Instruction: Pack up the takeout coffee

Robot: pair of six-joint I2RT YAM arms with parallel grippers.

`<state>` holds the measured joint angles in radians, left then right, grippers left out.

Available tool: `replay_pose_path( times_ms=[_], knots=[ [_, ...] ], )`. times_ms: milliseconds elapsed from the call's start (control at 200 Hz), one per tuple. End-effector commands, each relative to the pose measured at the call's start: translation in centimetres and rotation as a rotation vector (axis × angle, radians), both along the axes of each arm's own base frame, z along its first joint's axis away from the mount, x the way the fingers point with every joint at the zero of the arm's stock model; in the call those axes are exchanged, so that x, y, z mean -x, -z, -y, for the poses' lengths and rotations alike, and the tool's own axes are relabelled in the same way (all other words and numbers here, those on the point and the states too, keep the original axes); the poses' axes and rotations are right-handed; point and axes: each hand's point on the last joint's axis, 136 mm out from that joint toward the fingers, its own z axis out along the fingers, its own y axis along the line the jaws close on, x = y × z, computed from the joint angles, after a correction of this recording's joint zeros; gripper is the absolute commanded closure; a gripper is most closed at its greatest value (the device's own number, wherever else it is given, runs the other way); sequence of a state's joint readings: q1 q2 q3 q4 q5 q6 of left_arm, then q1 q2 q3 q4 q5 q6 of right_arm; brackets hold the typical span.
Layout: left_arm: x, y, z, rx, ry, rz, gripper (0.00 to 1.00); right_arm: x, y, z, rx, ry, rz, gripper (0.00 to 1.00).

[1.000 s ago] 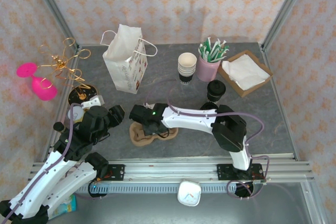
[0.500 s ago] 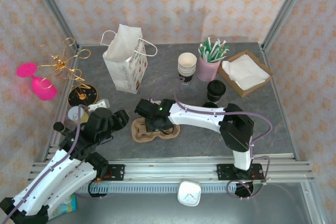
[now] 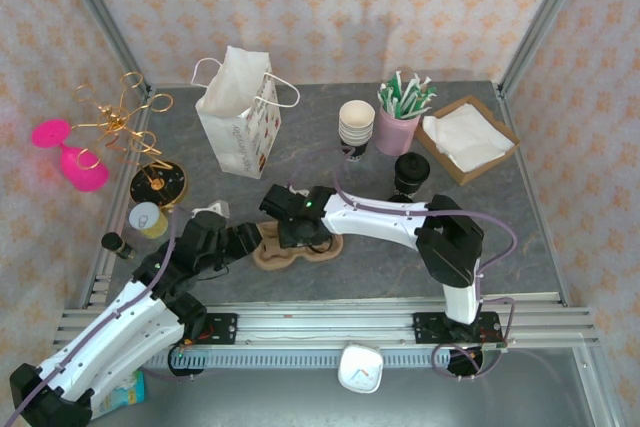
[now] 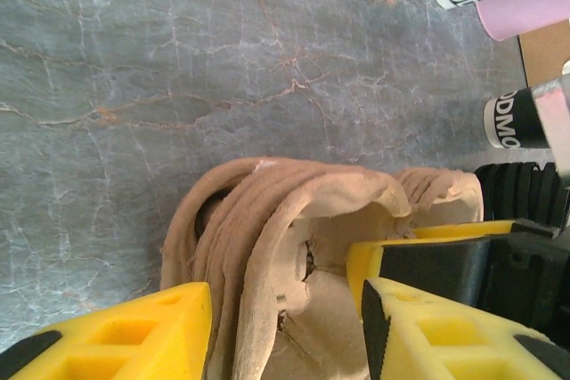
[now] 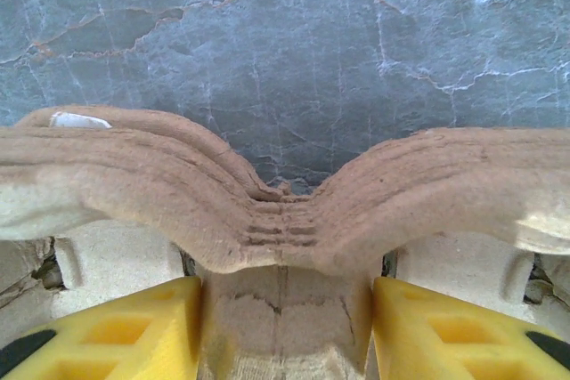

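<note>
Cup carrier (image 3: 266,253) lies at lower centre of the top view, unloaded, its middle rib clamped by the right gripper (image 5: 285,318). The left gripper (image 4: 285,309) straddles its end, grip uncertain. The lidded coffee (image 3: 411,171) and paper bag (image 3: 240,122) remain unpacked.

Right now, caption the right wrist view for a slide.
Right gripper pinching the carrier at its narrow waist, grey table beyond.

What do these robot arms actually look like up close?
The left arm and right arm have smooth white shells with black joints, and thin purple cables loop along them. The left tool and right tool are black with blocky yellow fingers showing square hollows.
</note>
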<state>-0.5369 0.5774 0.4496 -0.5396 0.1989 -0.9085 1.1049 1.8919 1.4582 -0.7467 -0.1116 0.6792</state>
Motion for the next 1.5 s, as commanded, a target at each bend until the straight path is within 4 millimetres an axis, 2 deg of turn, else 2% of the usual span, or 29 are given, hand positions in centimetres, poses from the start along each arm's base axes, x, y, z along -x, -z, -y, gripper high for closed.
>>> replay_pose_path(
  times_ms=[0, 135, 320, 540, 811, 911, 986, 1036, 1136, 1216, 1351, 1491],
  knots=[
    [0.1, 0.0, 1.0, 0.037, 0.036, 0.005, 0.50, -0.2, 0.3, -0.1, -0.002, -0.010, 0.007, 0.50],
    [0.5, 0.9, 0.8, 0.016, 0.044, -0.025, 0.50, -0.2, 0.6, 0.0, 0.005, -0.010, -0.001, 0.50],
    [0.6, 1.3, 1.6, 0.051, 0.074, -0.033, 0.54, -0.2, 0.9, -0.2, 0.008, -0.016, -0.008, 0.50],
    [0.3, 0.5, 1.8, 0.056, 0.078, -0.013, 0.59, 0.1, 1.4, 0.0, 0.011, -0.016, -0.018, 0.50],
    [0.3, 0.7, 2.2, 0.089, 0.080, -0.013, 0.65, 0.0, 1.3, -0.1, 0.003, -0.012, -0.021, 0.50],
    [0.4, 1.1, 1.8, 0.062, 0.075, -0.025, 0.73, 0.1, 1.2, 0.1, 0.003, -0.005, -0.018, 0.46],
    [0.5, 1.4, 1.6, 0.043, 0.071, -0.036, 0.75, 0.1, 1.1, 0.4, 0.007, 0.003, -0.015, 0.46],
    [0.5, 1.3, 1.7, 0.049, 0.073, -0.034, 0.81, 0.2, 1.2, 0.6, 0.011, 0.007, -0.017, 0.45],
    [0.4, 1.2, 2.0, 0.078, 0.070, -0.028, 0.85, 0.1, 1.1, 1.1, 0.030, 0.017, -0.007, 0.42],
    [0.4, 1.1, 2.2, 0.102, 0.066, -0.026, 0.92, 0.2, 0.7, 1.1, 0.026, 0.020, -0.003, 0.39],
    [0.4, 0.9, 2.1, 0.112, 0.059, -0.019, 0.95, -0.1, -0.4, 1.2, 0.014, 0.030, 0.020, 0.33],
    [0.4, 0.4, 2.4, 0.140, 0.056, -0.016, 1.00, -0.1, -0.4, 2.0, 0.046, 0.039, 0.024, 0.30]
  ],
)
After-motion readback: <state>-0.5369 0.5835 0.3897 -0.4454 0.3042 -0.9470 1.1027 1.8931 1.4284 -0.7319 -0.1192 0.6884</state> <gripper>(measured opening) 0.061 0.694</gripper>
